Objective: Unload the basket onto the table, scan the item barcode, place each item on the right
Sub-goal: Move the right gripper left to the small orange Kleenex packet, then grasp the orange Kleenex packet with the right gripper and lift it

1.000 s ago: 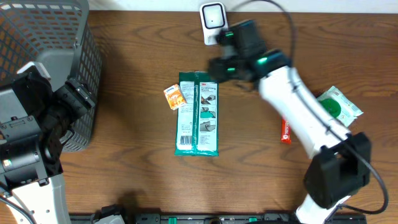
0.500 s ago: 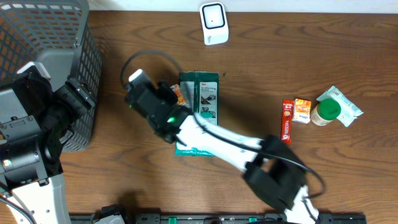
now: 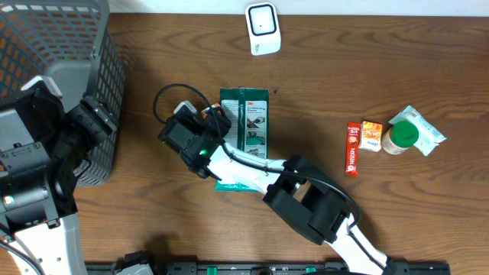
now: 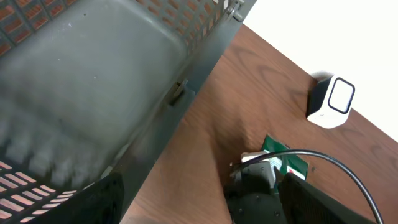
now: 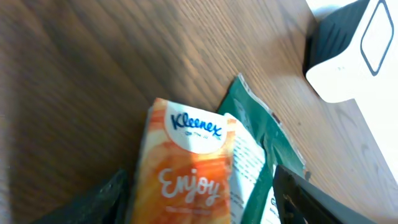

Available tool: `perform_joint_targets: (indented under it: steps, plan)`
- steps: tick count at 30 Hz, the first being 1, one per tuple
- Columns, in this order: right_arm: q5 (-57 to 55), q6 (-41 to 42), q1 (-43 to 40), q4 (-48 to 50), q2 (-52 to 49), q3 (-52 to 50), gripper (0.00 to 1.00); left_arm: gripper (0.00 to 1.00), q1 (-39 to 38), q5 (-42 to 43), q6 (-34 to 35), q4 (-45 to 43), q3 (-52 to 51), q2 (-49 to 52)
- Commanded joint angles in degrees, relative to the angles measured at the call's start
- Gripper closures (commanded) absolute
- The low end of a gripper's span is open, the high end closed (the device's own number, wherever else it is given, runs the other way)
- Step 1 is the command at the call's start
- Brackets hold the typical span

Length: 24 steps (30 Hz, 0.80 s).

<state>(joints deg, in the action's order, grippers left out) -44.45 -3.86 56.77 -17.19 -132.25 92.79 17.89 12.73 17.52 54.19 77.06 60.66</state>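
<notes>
Right pincer (image 5: pixel 199 202): jaws stood wide, straddling tissue pack (image 5: pixel 186 168), gripping nothing.
Tissue pack: lay on surface (image 3: pixel 153 46), touching green packet's (image 3: pixel 252 122) left edge; lower end cut off.
Left pincer (image 4: pixel 205 199): open, empty, beside basket (image 3: pixel 46 46).
Scanner (image 3: pixel 262 29): stood at far edge, well apart.

A small tissue pack (image 5: pixel 186 177), orange with a white top, is printed "Kleenex" in blue and "Enjoy" in white. It is laid flat on the brown wooden desk (image 3: pixel 344 84), left of centre, just beside the far left corner of a green packet (image 5: pixel 261 140). The scanner (image 3: pixel 263 28), a white block with a dark side and a rounded, dark-outlined window, is stood at the far edge, well apart from the pack.
</notes>
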Motion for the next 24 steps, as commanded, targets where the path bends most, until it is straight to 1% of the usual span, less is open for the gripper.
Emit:
perform_joint_targets:
  steps: [1, 7, 9, 13, 15, 17, 22, 24]
  plan:
    - [0.0, -0.5, -0.9, -0.7, -0.4, 0.2, 0.31, 0.20, 0.2, -0.5, -1.2, 0.2, 1.1, 0.0]
    - [6.8, 4.1, -2.6, -3.5, -0.7, 0.2, 0.33, 0.19, 0.2, -0.5, -1.2, 0.2, 1.1, 0.0]
    - [8.8, 5.2, -3.1, -4.3, -0.7, 0.2, 0.35, 0.19, 0.2, -0.5, -1.2, 0.2, 1.1, 0.0]
    - [9.2, 7.9, -3.7, -4.9, -0.6, 0.2, 0.41, 0.20, 0.2, -0.5, -1.2, 0.2, 1.1, 0.0]
    - [9.2, 8.1, -3.8, -4.9, -0.4, 0.2, 0.41, 0.19, 0.2, -0.5, -1.2, 0.2, 1.1, 0.0]
    - [9.2, 8.1, -3.8, -4.9, 0.1, 0.2, 0.39, 0.20, 0.2, -0.5, -1.2, 0.2, 1.1, 0.0]
    - [9.2, 7.8, -3.8, -3.9, 2.5, 0.2, 0.25, 0.20, 0.2, -0.5, -1.2, 0.2, 1.1, 0.0]
    - [9.2, 6.7, -3.9, -2.8, 4.7, 0.2, 0.23, 0.20, 0.2, -0.5, -1.2, 0.2, 1.1, 0.0]
